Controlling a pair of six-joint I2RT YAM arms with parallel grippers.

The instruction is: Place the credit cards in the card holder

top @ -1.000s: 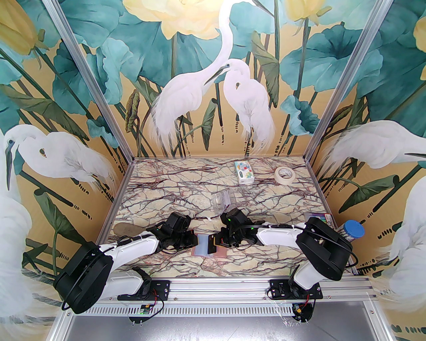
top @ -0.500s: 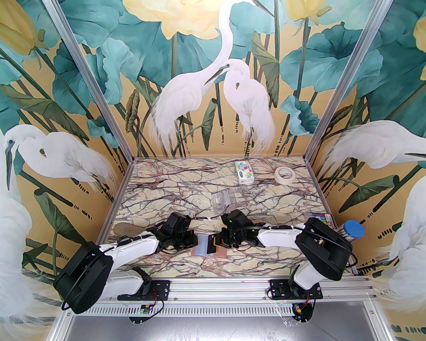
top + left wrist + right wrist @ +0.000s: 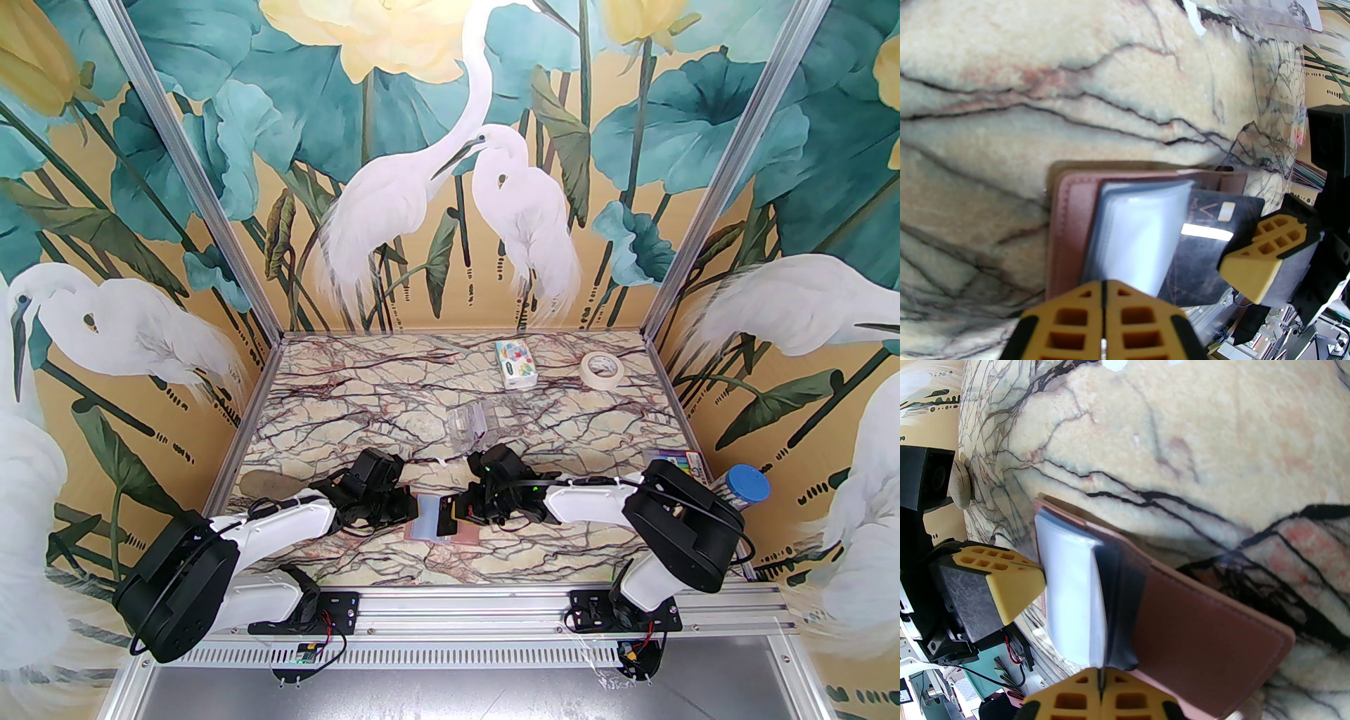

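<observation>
The card holder (image 3: pixel 465 538) lies open on the marble near the front, dusty pink with clear sleeves (image 3: pixel 427 520). My left gripper (image 3: pixel 411 508) is shut at the sleeves' left edge, pinching them up (image 3: pixel 1103 291). From the right, my right gripper (image 3: pixel 457 517) is shut on a black credit card (image 3: pixel 446 517). In the left wrist view the black card (image 3: pixel 1202 260) has its left end tucked under the top sleeve (image 3: pixel 1139 232). In the right wrist view the card (image 3: pixel 1121 606) sits between the sleeves (image 3: pixel 1072 599) and the pink cover (image 3: pixel 1199 634), above my right gripper (image 3: pixel 1100 676).
A clear plastic stand (image 3: pixel 467 422) stands just behind the arms. A colourful tissue pack (image 3: pixel 517 362) and a roll of tape (image 3: pixel 602 368) lie at the back. A blue-lidded container (image 3: pixel 747 485) and a colourful packet (image 3: pixel 678 460) sit at the right edge.
</observation>
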